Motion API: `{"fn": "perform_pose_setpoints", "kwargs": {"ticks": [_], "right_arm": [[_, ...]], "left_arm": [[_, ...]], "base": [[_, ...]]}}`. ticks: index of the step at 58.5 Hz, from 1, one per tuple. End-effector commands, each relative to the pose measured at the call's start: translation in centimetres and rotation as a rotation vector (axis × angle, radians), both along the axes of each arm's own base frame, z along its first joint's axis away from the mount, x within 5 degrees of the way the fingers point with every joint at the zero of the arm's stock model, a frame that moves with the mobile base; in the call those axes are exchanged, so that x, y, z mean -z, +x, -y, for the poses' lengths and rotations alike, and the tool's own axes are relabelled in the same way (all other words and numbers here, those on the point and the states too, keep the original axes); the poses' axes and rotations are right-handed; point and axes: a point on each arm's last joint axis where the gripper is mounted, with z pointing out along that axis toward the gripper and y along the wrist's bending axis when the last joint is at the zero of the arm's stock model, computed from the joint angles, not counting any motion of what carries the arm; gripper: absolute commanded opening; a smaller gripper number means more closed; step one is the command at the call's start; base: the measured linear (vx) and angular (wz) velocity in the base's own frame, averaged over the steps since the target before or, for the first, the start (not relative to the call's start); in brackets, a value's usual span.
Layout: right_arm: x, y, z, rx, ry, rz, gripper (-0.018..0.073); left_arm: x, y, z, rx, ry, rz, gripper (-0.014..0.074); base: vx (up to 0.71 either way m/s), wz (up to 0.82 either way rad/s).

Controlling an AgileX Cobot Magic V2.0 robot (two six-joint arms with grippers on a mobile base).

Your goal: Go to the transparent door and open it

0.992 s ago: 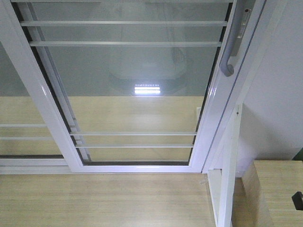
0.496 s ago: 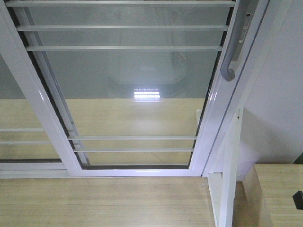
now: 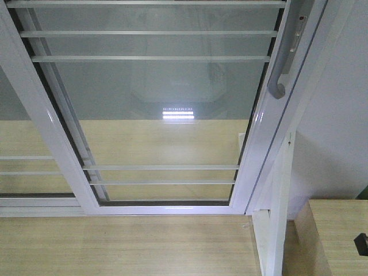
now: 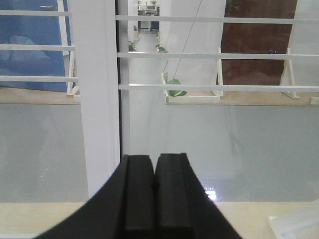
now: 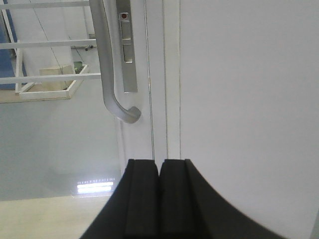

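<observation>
glossy glass door (image 3: pixel 161 103) — matt metal handle (image 5: pixel 107 64)

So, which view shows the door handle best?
The right wrist view: the handle is close and sharp, with its lock plate and curved lower end. The front view shows only its lower part, small, at the top right. The left wrist view shows no handle, only glass and white bars.

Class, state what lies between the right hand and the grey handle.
Between right hand and handle: only bare white frame, shown in the right wrist view.
</observation>
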Motion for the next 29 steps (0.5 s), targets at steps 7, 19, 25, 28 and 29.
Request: {"fn": "perform_pose_setpoints", "kwargs": {"ticks": [7, 19, 25, 28, 29], "right_arm": [[-0.32, 0.09, -0.01, -0.002, -0.017, 0.068, -0.0008], [-0.56, 0.09, -0.02, -0.003, -0.022, 0.092, -0.0008], [-1.03, 0.07, -0.05, -0.005, -0.025, 0.144, -0.0008], [-1.18, 0.06, -0.06, -0.006, -0.024, 0.16, -0.0008], [-1.2, 0.06, -0.06, -0.006, -0.023, 0.163, -0.0008]], "left_arm": [[0.4, 0.27, -0.02, -0.001, -0.011, 0.03, -0.0006], [0.4, 0.27, -0.02, -0.001, -0.011, 0.03, -0.0006], [0.36, 0.27, -0.02, -0.001, -0.011, 0.034, -0.0006], [0.32, 0.27, -0.02, -0.002, -0.011, 0.04, -0.0006], [0.32, 0.27, -0.02, -0.002, -0.011, 0.04, -0.0006]], "base": [[0.0, 0.0], [0.0, 0.0], [0.0, 0.0], [0.0, 0.0], [0.0, 0.0]]}}
